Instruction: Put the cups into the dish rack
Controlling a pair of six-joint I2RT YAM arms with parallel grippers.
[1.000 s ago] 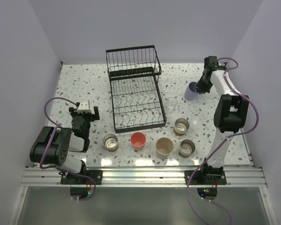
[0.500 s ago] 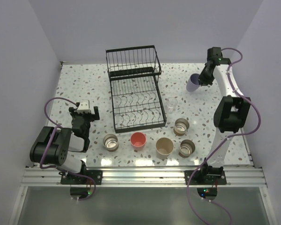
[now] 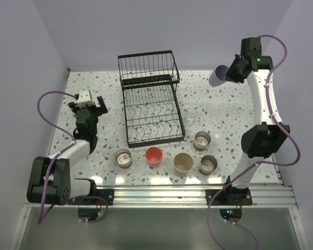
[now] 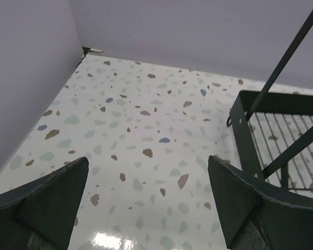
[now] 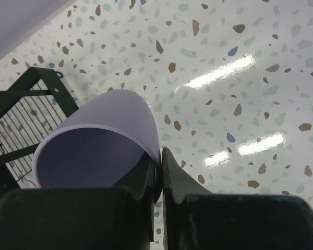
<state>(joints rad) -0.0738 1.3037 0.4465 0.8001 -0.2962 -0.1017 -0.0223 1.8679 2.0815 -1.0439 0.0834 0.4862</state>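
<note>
High over the table's back right, my right gripper point(image 3: 229, 73) is shut on the rim of the lavender cup point(image 3: 218, 76). In the right wrist view the gripper point(image 5: 160, 159) pinches the lavender cup's wall point(image 5: 112, 112), one finger inside and one outside, with the cup tilted on its side. The black wire dish rack point(image 3: 126, 112) stands at centre back and holds no cups. My left gripper point(image 3: 87, 106) hangs open left of the rack, its jaws point(image 4: 147, 160) wide over bare table. A red-pink cup point(image 3: 154, 154), a beige cup point(image 3: 182, 163) and a clear glass point(image 3: 191, 115) stand on the table.
Three short tan-and-metallic cups point(image 3: 123, 158) point(image 3: 202, 139) point(image 3: 208, 164) stand near the front, two in the same row as the red-pink and beige ones and the third behind that row at the right. The rack's corner post point(image 4: 240, 130) is just right of my left gripper. Lilac walls enclose the table on three sides.
My right arm has lifted the lavender cup off the table and carried it up and back. My left arm has stretched forward and risen, still open.
</note>
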